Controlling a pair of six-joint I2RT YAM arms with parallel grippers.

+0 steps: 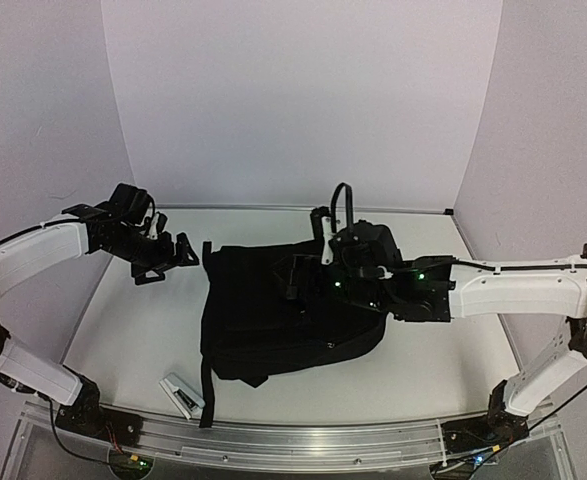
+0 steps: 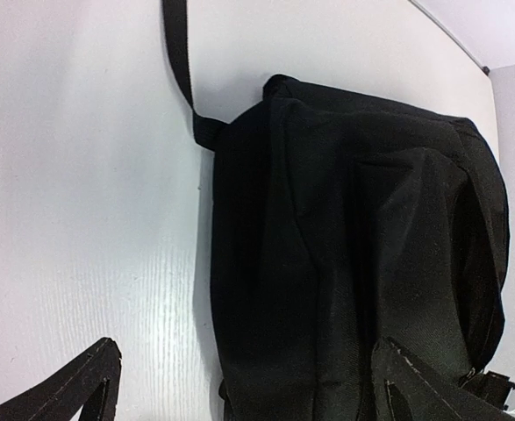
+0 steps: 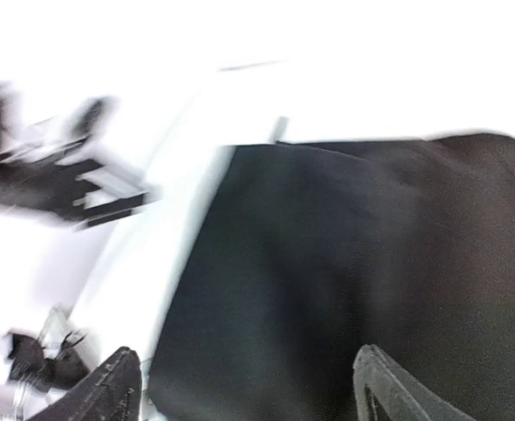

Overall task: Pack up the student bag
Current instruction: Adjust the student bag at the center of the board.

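Observation:
The student bag [image 1: 273,310] is a large black fabric backpack lying flat in the middle of the table. A webbing strap [image 1: 206,390] trails from it toward the near edge. My left gripper [image 1: 173,255] hovers just off the bag's left side, jaws wide apart and empty. In the left wrist view the bag [image 2: 354,246] fills the right half, with the left gripper [image 2: 248,395] straddling its edge above it. My right gripper [image 1: 308,275] hangs over the bag's upper middle. The blurred right wrist view shows the right gripper [image 3: 253,390] open over black fabric [image 3: 354,281], holding nothing.
A small white and grey stapler-like object [image 1: 183,395] lies near the front edge, left of the trailing strap. Bare white table [image 1: 133,330] lies to the left of the bag. White walls enclose the back and both sides.

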